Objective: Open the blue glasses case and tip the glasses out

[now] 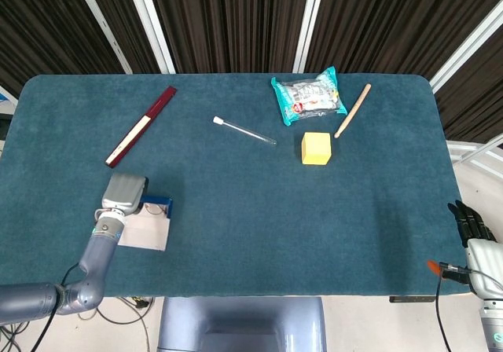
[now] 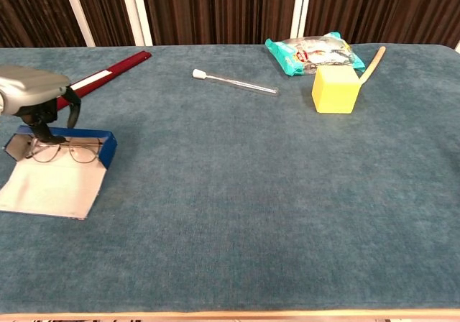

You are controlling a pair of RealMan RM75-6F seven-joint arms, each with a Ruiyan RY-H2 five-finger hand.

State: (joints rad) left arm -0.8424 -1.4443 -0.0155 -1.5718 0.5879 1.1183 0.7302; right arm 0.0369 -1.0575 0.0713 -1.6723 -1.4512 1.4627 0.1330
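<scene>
The blue glasses case (image 1: 158, 206) (image 2: 106, 149) lies open near the table's front left corner, its pale lid (image 1: 145, 232) (image 2: 50, 189) flat on the cloth toward me. Thin-framed glasses (image 2: 62, 150) rest inside the blue tray. My left hand (image 1: 122, 191) (image 2: 32, 92) sits over the case's far left end, fingers hooked down onto its back wall and gripping it. My right hand (image 1: 471, 222) hangs off the table's right front corner, dark fingers apart, holding nothing; only the head view shows it.
On the teal table (image 1: 314, 226) lie a maroon flat stick (image 1: 141, 126) (image 2: 108, 72) at back left, a clear tube (image 1: 244, 131) (image 2: 233, 83), a snack packet (image 1: 309, 95) (image 2: 314, 51), a yellow cube (image 1: 317, 148) (image 2: 335, 88) and a wooden stick (image 1: 353, 110) (image 2: 372, 63).
</scene>
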